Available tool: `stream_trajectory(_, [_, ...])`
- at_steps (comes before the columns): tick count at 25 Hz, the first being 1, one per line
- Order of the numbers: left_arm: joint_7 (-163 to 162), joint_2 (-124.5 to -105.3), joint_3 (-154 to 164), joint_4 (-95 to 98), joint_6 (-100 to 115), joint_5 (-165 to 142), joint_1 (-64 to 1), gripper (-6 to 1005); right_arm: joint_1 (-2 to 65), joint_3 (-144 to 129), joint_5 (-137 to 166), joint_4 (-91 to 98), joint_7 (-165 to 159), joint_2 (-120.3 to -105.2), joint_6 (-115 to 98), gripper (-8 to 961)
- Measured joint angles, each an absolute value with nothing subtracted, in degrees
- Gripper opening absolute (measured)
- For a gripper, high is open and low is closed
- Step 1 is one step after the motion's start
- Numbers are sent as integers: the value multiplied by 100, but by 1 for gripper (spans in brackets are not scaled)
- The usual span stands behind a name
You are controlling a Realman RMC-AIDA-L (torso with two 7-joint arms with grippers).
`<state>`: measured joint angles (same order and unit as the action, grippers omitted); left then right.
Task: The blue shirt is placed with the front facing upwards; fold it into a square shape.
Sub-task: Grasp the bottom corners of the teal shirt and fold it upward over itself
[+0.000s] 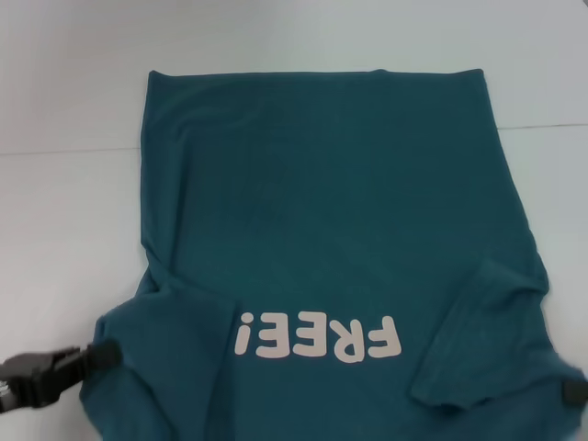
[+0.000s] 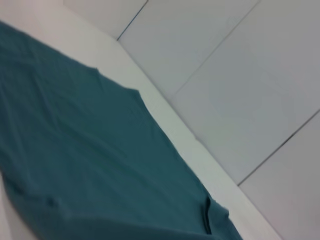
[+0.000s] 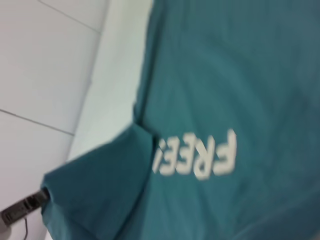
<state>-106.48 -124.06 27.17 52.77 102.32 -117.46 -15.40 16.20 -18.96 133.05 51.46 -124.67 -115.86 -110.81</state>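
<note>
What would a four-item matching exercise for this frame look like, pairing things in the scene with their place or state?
Things:
1. blue shirt
2. FREE! lettering
3. left gripper
4. right gripper

Places or states:
A. at the shirt's near right corner, barely in the head view
B. spread front up on the white table
C. at the shirt's near left corner
D. cream, upside down in the head view

Pairs: 1-B, 2-D, 3-C, 4-A
</note>
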Motion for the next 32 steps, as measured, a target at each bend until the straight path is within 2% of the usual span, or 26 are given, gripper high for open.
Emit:
stream_trajectory(7, [-10669,-12380,2707,5067,9903,-11695,-1934,16,2197,-1625,13248,5115,-12533,-11495,-10829,48])
stream_trajectory(9, [-10681,-12359,2705,5014,9789,-11657,-2030,16,2396,-1595,13246,5084,-12538,-11407,-10611,48])
stream_trajectory(21, [-10828,-12132,2716,4375,8917,-11339,-2785,16,2767,-1546,12641,4992,-12612,-11327,-9989,49])
stream_trajectory(32, [-10831,-12023,2772,3944,7877,-11345,-3476,17,2928,-1558,12020,4528,-12579,-11199,-9133,50])
